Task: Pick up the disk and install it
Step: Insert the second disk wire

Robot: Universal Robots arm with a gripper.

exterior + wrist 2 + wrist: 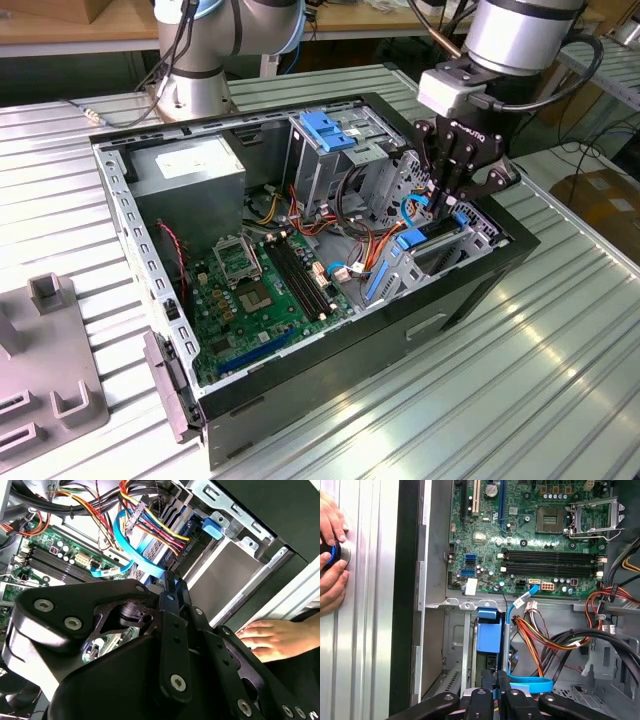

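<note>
The gripper [447, 205] is reaching down into the open computer case [300, 395], at the drive bay by its front wall. In both wrist views the jaws are sitting drawn together, with nothing showing between them. The disk [487, 635] appears to be standing edge-on in the bay just under the fingertips, its blue rail facing up, so the installing step is judged to be nearly finished. Any seating push is calling for a straight line along the bay, clear of the blue data cable [530, 684] looping just beside. The case is resting on a ribbed metal tabletop [560, 340], where a person's hand [331, 555] is holding a button, near a grey fixture [45, 360]
</note>
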